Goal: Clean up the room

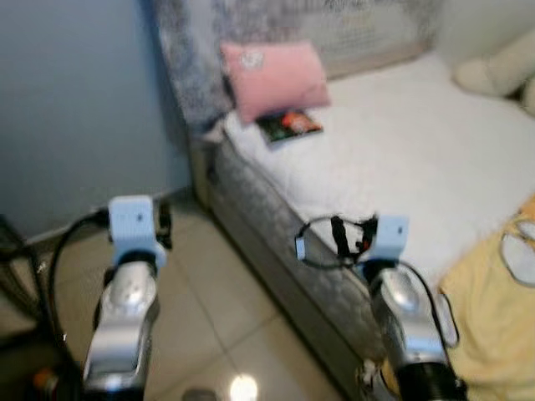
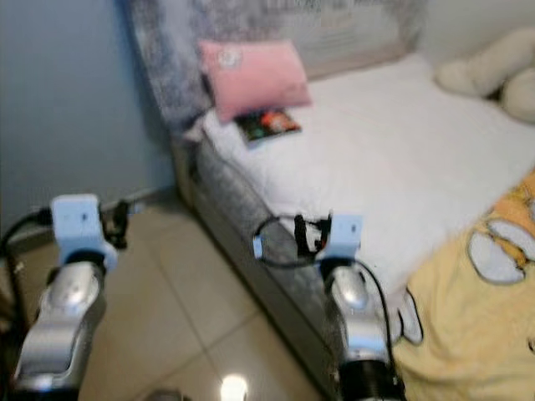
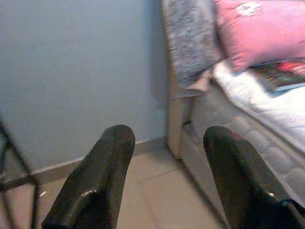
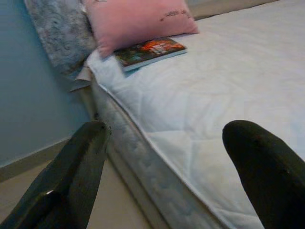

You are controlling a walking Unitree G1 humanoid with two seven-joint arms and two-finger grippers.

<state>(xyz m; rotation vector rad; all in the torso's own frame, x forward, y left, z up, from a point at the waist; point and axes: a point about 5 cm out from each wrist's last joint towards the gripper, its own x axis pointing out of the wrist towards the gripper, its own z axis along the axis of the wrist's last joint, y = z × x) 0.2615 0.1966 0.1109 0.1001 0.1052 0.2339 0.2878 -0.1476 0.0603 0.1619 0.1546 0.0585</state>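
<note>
A pink pillow point(image 1: 274, 77) leans on the grey headboard point(image 1: 191, 58) at the head of the white bed point(image 1: 401, 159). In front of the pillow a colourful book point(image 1: 289, 125) lies flat on the mattress. A yellow blanket point(image 1: 493, 317) is bunched on the bed's near right part. My left gripper point(image 3: 167, 143) hovers open over the tiled floor beside the bed, with nothing between its fingers. My right gripper point(image 4: 169, 133) hangs open and empty over the bed's near edge, pointing toward the book point(image 4: 148, 51) and pillow point(image 4: 133, 19).
A blue-grey wall point(image 1: 75, 109) stands to the left, with beige floor tiles point(image 1: 209, 317) between it and the bed's grey side point(image 1: 276, 242). A cream plush toy point(image 1: 501, 71) lies at the bed's far right. A dark metal frame point(image 1: 12, 251) shows at the far left.
</note>
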